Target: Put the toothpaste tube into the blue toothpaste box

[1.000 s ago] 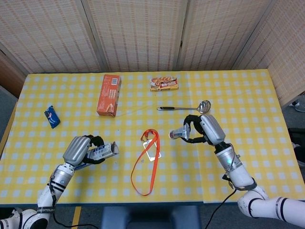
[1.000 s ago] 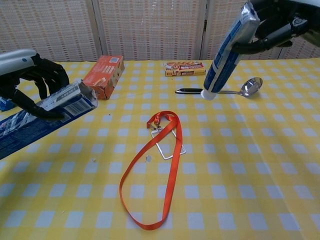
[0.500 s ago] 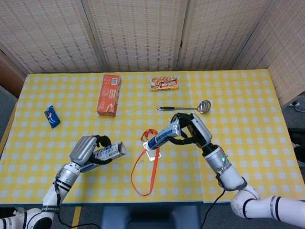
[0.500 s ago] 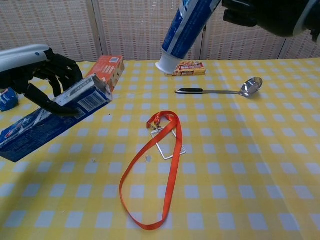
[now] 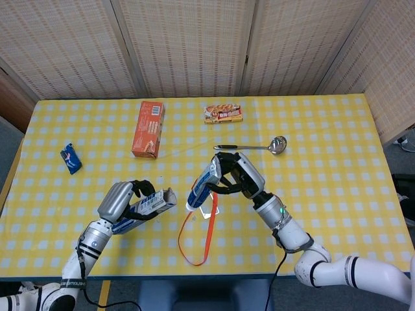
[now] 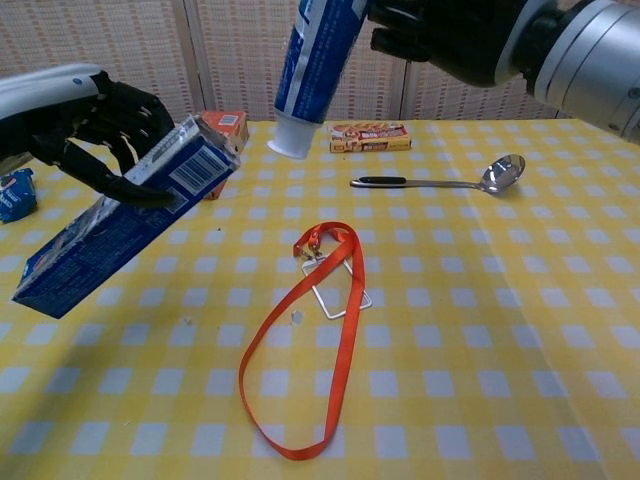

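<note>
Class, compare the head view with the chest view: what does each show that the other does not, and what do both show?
Only the head view shows the whole table and both forearms from above.

Only the chest view shows the barcode on the blue toothpaste box close up, and the toothpaste tube held above the table with its cap end down.

Both show the left hand holding the box, the right hand holding the tube, the orange lanyard, the spoon and the orange box.
</note>
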